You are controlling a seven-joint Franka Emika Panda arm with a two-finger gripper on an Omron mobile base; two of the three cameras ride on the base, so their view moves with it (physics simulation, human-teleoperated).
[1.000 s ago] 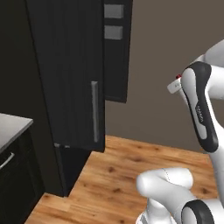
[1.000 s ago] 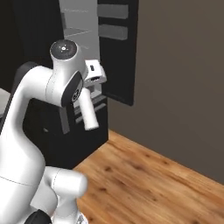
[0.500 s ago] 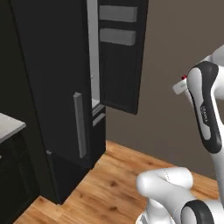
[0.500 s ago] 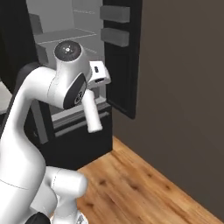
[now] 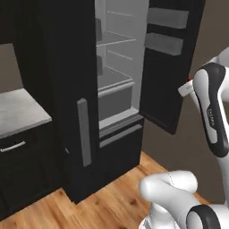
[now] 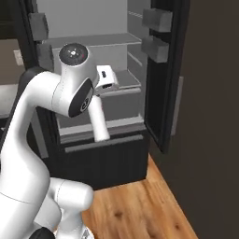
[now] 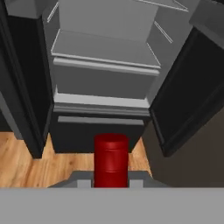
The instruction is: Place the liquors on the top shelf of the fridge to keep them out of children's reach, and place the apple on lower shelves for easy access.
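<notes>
- Fingers (image 7: 111, 183) sit narrow at the bottom of the hand view, clamped on a bottle whose red cap (image 7: 111, 159) rises between them; judging by that cap, it is the slim white liquor.
- Facing the arm, the fridge (image 6: 100, 93) stands with both black doors swung wide, its grey interior open to view.
- Well above the held bottle, the top shelf (image 5: 117, 39) is a thin pale plate high in the fridge.
- Below that plate, a lower shelf (image 7: 105, 66) with a lighter raised front lip lies straight ahead of the hand.
- Beside the fridge, on its left in the left base view, runs a grey bench (image 5: 20, 109) with nothing of the task visible on it.
- Step in hand, as I judge it: carrying the first liquor toward the fridge.
- Next, the hand needs to rise to the level of the top shelf and reach in between the doors before letting go.
</notes>
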